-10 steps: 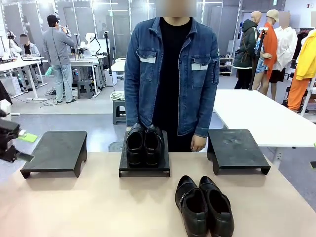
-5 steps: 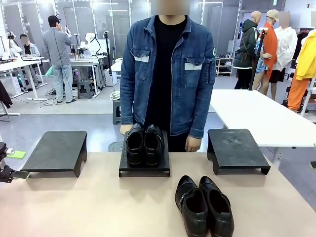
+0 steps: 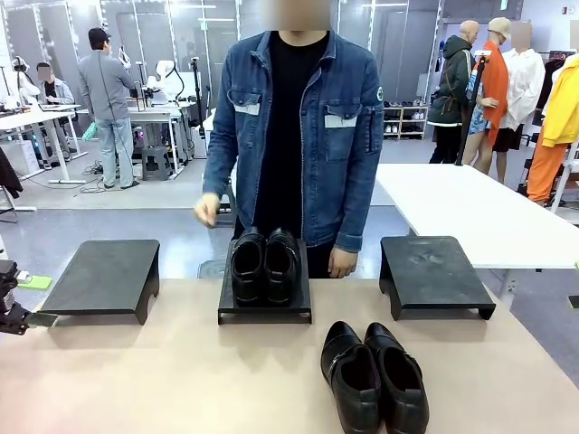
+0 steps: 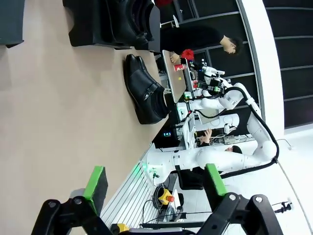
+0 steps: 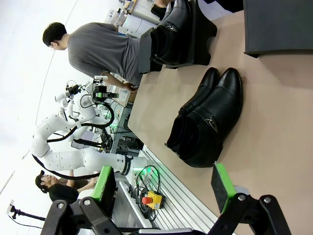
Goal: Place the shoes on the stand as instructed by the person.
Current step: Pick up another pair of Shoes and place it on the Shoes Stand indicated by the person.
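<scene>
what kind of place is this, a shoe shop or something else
Probably a robotics lab rather than a shop: black dress shoes and plain black stands sit on a beige table, and workbenches with cables and equipment stand on the open floor behind.

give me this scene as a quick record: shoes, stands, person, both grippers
first pair: on the middle stand
second pair: on the table, nearer the robot, right of centre
left stand, right stand: nothing on them
person: behind the middle stand, one hand raised
left gripper: jaws open, holding nothing
right gripper: jaws open, holding nothing
</scene>
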Robot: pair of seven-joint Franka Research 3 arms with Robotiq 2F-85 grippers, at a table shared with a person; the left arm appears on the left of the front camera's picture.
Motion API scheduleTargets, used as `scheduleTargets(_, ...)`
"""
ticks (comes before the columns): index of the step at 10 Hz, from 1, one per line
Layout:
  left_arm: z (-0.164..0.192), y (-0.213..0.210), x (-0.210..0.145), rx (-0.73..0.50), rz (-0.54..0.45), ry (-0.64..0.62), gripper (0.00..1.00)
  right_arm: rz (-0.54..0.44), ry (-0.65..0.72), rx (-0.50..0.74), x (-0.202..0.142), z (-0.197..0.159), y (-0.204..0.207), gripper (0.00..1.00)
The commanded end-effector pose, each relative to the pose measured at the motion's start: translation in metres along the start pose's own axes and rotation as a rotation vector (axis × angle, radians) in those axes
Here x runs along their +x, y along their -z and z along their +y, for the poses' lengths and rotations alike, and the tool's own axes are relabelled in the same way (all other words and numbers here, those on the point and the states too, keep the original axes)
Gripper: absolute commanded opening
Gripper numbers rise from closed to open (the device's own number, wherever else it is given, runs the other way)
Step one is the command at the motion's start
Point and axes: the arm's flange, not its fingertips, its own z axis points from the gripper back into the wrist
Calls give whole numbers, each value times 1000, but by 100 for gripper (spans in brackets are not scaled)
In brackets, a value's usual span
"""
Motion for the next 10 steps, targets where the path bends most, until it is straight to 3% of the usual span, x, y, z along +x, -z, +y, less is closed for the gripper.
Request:
scheduleTargets(1,-2,-1,-3,-6,11,12,100,-7,-8,10,0,1,-1,100)
scheduleTargets(10,-2,-1,-3,-6,11,12,100,-7,-8,10,0,1,-1,100)
